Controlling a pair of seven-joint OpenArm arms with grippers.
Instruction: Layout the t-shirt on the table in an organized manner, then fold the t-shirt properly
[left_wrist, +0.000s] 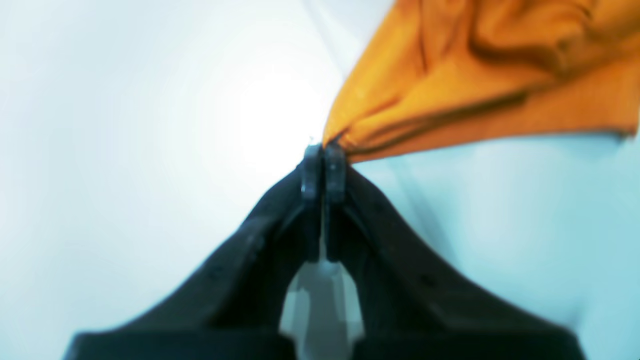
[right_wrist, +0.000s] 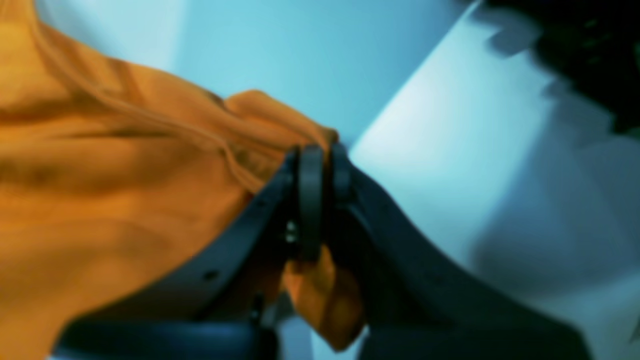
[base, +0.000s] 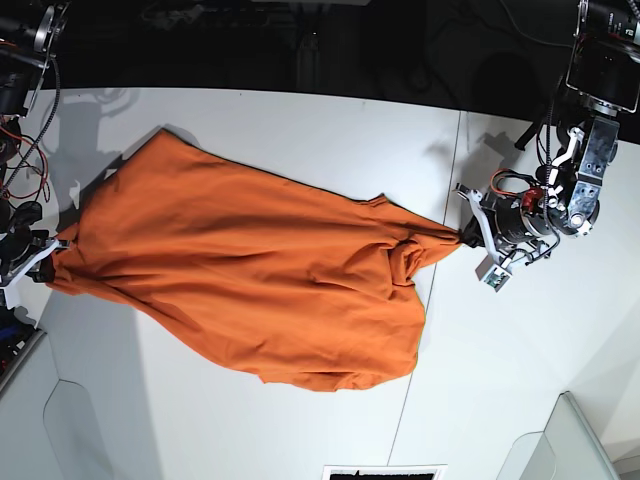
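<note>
You have the t-shirt (base: 250, 280) stretched across the table (base: 330, 120) between both arms, running from about nine o'clock to three o'clock in the base view. Your left gripper (left_wrist: 324, 150) sits at three o'clock in that view, and its wrist camera shows the two jaws pressed together with a pinched point of orange cloth coming out at the tips and fanning away toward one o'clock. Your right gripper (right_wrist: 320, 155) is at nine o'clock in the base view, at the table's edge; its wrist camera shows the jaws closed on a bunch of the fabric, with a small tail of cloth hanging down between the fingers toward six o'clock and the rest of the shirt spreading off toward nine o'clock. In the base view the garment looks like a broad wedge: wide and wrinkled near your right gripper, narrowing to a drawn-out tip at your left gripper. A loose fold sags toward five o'clock, and a crumpled knot of folds sits just short of the left gripper. The table's thin dark seam (base: 440, 300) passes under the narrow end of the shirt.
</note>
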